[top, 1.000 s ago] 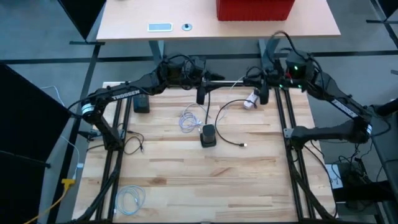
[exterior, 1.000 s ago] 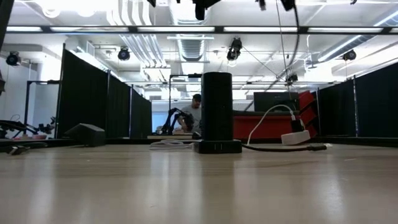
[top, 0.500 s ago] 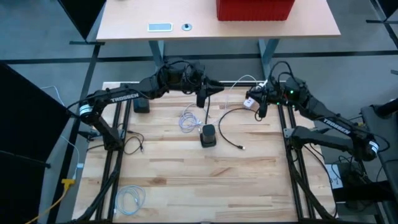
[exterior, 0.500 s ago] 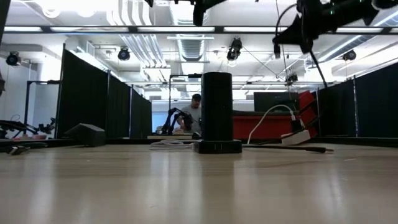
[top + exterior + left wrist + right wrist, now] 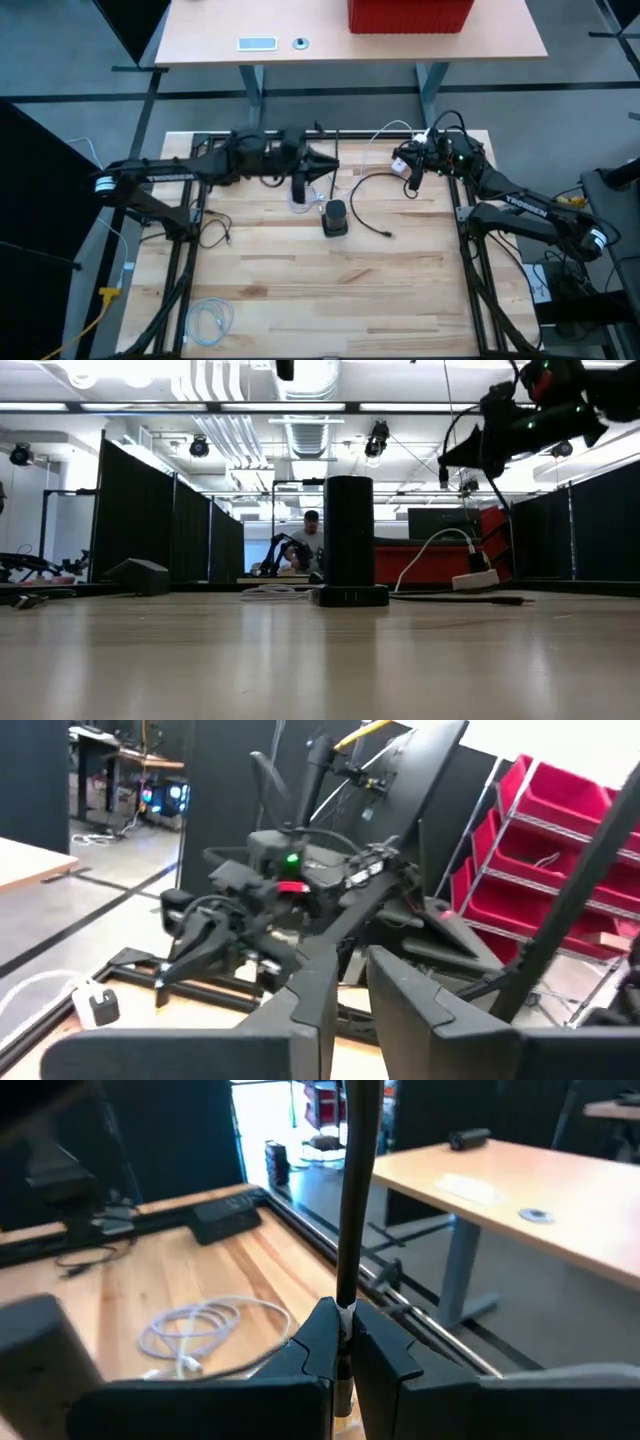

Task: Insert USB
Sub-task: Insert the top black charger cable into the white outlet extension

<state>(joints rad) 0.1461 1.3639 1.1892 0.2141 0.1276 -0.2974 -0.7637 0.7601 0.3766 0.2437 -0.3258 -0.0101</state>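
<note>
**Both arms still reach toward the middle**

Since the earlier picture the left gripper (image 5: 298, 189) has swung down toward the coiled white cable (image 5: 303, 190), and the right gripper (image 5: 413, 180) has come down lower.

From above, both sets of fingers are too small to make out. Up close, the left fingers (image 5: 310, 1005) stand a narrow gap apart, holding nothing. The right fingers (image 5: 320, 1342) are pinched on a thin black cable (image 5: 355, 1190) (its plug end is hidden).

A black round tower hub (image 5: 335, 217) stands upright mid-tabletop (image 5: 300, 290), on pale wood planks. The black cable's other end (image 5: 389, 234) lies just beside it.
</note>
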